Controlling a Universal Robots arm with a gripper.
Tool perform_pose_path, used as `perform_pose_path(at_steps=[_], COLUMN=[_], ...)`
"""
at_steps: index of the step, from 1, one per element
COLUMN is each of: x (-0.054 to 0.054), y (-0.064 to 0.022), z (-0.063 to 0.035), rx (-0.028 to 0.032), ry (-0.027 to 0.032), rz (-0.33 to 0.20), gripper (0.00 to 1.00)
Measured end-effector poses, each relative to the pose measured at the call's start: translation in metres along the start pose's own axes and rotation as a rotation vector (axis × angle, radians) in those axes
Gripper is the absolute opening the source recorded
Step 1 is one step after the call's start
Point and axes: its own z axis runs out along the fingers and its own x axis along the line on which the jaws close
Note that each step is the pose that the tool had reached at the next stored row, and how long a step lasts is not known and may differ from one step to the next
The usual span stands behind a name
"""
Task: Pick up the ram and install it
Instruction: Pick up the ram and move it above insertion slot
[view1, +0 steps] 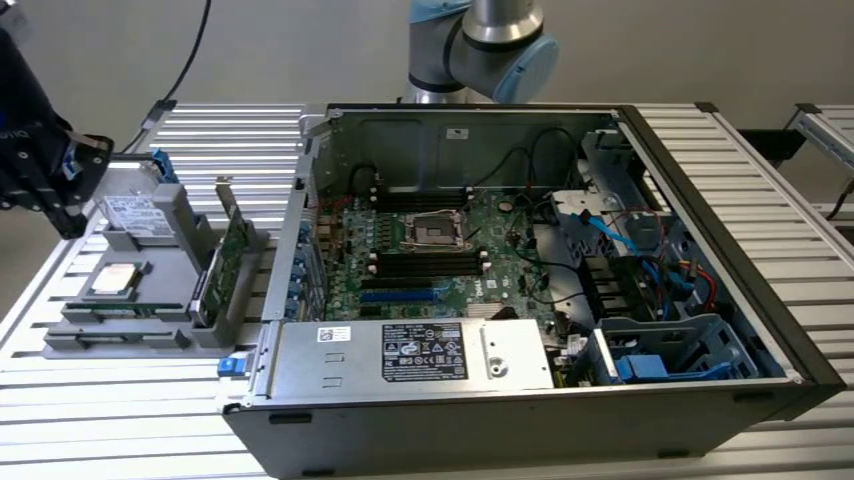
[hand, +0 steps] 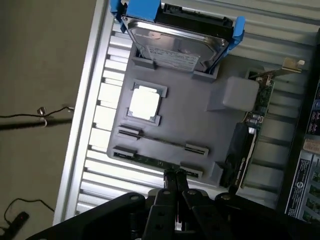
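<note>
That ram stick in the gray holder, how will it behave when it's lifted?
The ram looks thin and board-like, so probably stiff and light. Seated edge-up in the gray holder, it offers a narrow edge, so it may tilt or slip in a grip.

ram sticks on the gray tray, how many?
1. The ram lies in the slot at the edge of the gray tray, right by the shut gripper. The slot beside it looks empty; the gripper covers part of that edge.
</note>
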Motion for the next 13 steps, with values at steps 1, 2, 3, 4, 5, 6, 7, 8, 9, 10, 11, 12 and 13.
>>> perform_pose_path(at_steps=[1,2,3,4,5,6,7,8,9,10,11,12,13], x=[0.0,-0.0001,-0.0001,-0.0001,-0.0002,-0.0002,-0.0002,-0.0003,-0.0003,-0.0004,-0.0004,-0.0004,-0.0004], y=[-0.0001,-0.0001,-0.0001,-0.0001,-0.0001,-0.0002,-0.0002,-0.0002,-0.0002,-0.0003,-0.0003,-0.0003,-0.0003], z=[0.0006,0.0012,0.0018,0.0023,0.0029,0.0035,0.0041,0.0047,0.0053,0.0059,0.0065,0.0071,0.0078], rx=[0.001,0.0021,0.003,0.004,0.0051,0.0061,0.0071,0.0081,0.0091,0.0101,0.0112,0.012,0.0131], ry=[0.0008,0.0016,0.0024,0.0033,0.0041,0.0049,0.0057,0.0065,0.0073,0.0081,0.009,0.0096,0.0105], rz=[-0.019,-0.036,-0.054,-0.072,-0.091,-0.109,-0.127,-0.145,-0.164,-0.182,-0.201,-0.218,-0.237], gripper=[0.1,0.1,0.1,0.1,0.1,0.1,0.1,0.1,0.1,0.1,0.1,0.1,0.1])
